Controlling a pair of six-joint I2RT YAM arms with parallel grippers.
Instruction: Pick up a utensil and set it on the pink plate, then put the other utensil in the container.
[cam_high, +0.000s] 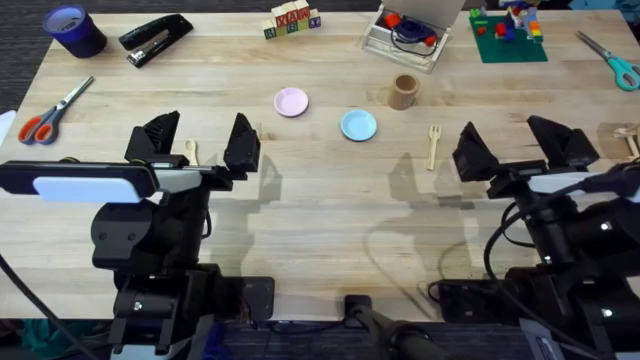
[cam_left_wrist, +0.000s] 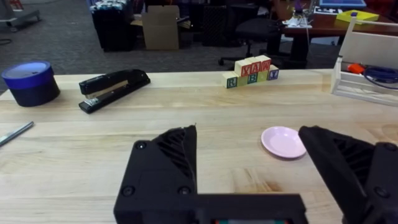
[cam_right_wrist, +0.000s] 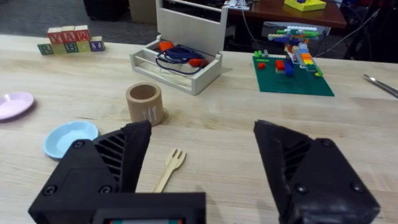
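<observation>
While both arms sit low at the desk's near edge, the left gripper (cam_high: 200, 140) and right gripper (cam_high: 520, 143) point forward, jaws released, grasping nothing.

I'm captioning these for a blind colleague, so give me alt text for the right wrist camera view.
The right hand hovers open over a wooden table, a small wooden fork lying between its fingers. Beyond stand a brown cylindrical cup, a light blue plate and the edge of a pink plate.
</observation>
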